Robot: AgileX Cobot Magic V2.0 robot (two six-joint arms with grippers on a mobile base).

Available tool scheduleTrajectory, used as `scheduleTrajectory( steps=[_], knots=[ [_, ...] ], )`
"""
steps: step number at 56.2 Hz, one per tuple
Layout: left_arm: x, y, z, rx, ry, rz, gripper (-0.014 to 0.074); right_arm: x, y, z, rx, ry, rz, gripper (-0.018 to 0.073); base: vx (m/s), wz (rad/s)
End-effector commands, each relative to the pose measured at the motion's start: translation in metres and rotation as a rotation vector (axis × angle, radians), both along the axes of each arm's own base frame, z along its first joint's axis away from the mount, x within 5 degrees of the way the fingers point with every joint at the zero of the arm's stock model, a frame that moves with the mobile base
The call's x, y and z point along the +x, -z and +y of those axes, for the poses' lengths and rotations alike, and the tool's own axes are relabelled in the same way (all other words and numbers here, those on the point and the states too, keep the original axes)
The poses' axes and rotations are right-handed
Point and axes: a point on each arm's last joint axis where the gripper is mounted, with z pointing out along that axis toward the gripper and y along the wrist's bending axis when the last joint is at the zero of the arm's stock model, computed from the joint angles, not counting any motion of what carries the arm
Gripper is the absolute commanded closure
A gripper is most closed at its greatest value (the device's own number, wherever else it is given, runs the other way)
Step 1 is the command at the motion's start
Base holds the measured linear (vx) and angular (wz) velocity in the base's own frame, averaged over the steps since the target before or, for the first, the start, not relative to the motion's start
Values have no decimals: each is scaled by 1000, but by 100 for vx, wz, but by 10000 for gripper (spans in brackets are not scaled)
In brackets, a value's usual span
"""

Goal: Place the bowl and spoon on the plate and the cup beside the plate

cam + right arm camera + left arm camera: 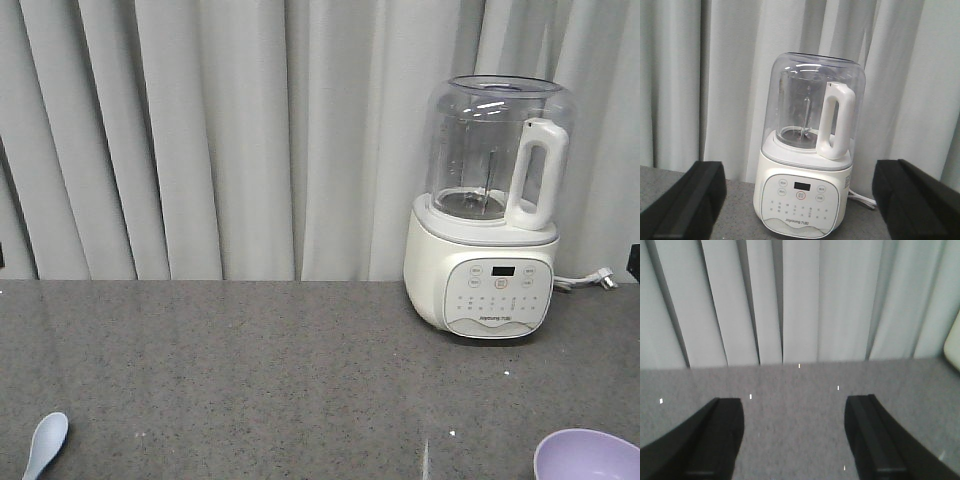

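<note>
Bowl point(588, 457): front-right of grey counter point(250, 350), cut off by the frame edge | spoon point(45, 443): front-left, well apart from bowl | left gripper point(794, 435): jaws apart, empty, above counter | right gripper point(800, 195): jaws apart, empty, facing blender point(805, 150)

Pale grey pleated curtain point(200, 140) spans whole bkgd, behind dark grey speckled stone bench point(250, 370). Cream-white blender w/ clear jug point(485, 270) at bench's back-right edge. Soft, even light.

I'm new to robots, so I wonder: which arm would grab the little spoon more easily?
Probably the left: the spoon lies far left on the counter, the left gripper is open and empty, and the right gripper faces the blender.
</note>
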Motion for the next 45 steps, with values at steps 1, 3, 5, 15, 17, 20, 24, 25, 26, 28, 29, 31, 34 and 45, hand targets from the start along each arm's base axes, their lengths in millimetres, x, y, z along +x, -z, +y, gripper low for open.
scheduleTrajectory(
  steps=[1,3,5,15,17,20,24,25,26,28,29,31,34,45],
  knots=[
    [14,-6,-2,-5,1,94,37,-4,-21,1,3,-10,-126,-37,0,0],
    [21,-1,-3,3,2,162,37,-4,-21,1,3,-10,-124,-21,0,0],
    [29,9,-4,17,3,244,37,-4,-21,1,3,-9,-121,-7,0,0],
    [58,60,-3,112,-17,520,37,-3,-19,0,2,-7,-105,9,0,0],
    [62,67,-3,109,-26,556,37,-3,-19,0,1,-7,-101,9,0,0],
    [67,77,-4,102,-36,605,37,-3,-18,0,1,-6,-94,9,0,0],
    [73,89,-4,91,-50,658,37,-3,-17,0,1,-5,-86,9,0,0],
    [75,92,-4,89,-54,671,37,-3,-17,0,0,-5,-83,9,0,0],
    [76,94,-4,88,-61,680,37,-3,-17,0,0,-4,-82,9,0,0],
    [79,101,-4,80,-77,708,37,-3,-17,0,0,-4,-79,9,0,0],
    [80,103,-4,74,-83,718,37,-3,-17,0,0,-4,-78,9,0,0],
    [82,109,-4,69,-92,748,37,-3,-16,0,0,-4,-76,9,0,0],
    [85,118,-4,77,-93,787,37,-3,-16,0,0,-3,-70,9,0,0],
    [95,140,-5,100,-92,861,37,-3,-15,0,-1,-2,-60,9,0,0]
  ],
)
